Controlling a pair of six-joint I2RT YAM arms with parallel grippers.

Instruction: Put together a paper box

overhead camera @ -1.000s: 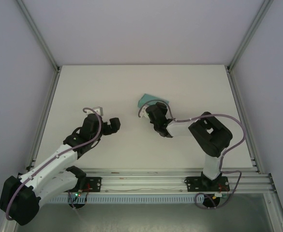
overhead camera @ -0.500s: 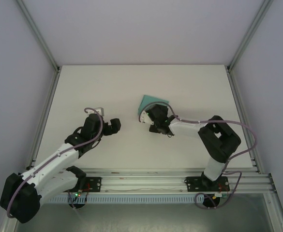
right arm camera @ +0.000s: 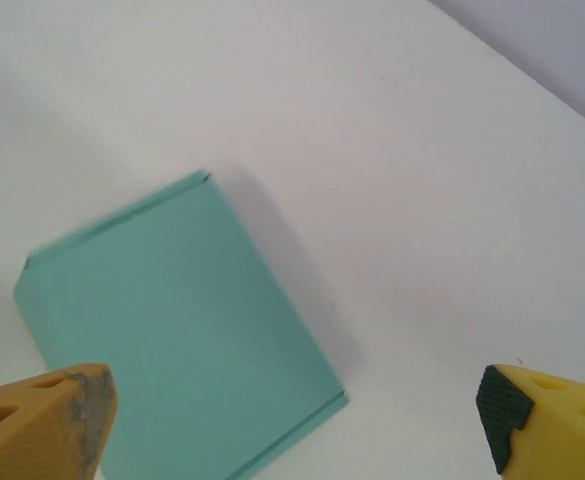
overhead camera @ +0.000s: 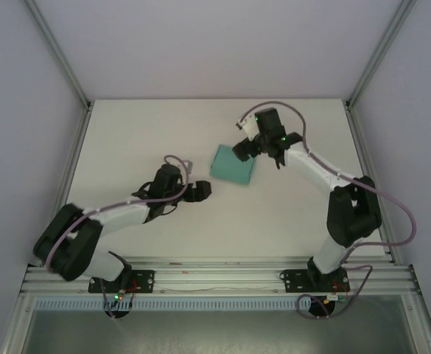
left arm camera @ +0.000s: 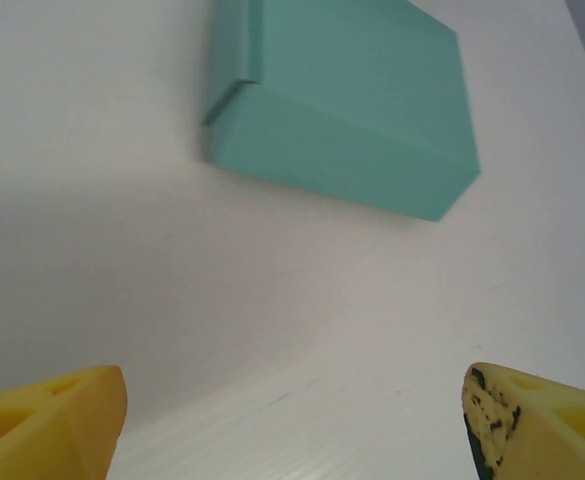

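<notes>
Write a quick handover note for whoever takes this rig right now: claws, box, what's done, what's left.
Left claw: open, empty, low over the table, facing the paper box with a gap between them.
Right claw: open, empty, above the box's far side, not gripping it.
Box: mid-table, folded into a low, closed rectangle.
Done: folding looks complete.
Left: one side flap seems slightly raised at its corner; check it and probably press it flat.
</notes>
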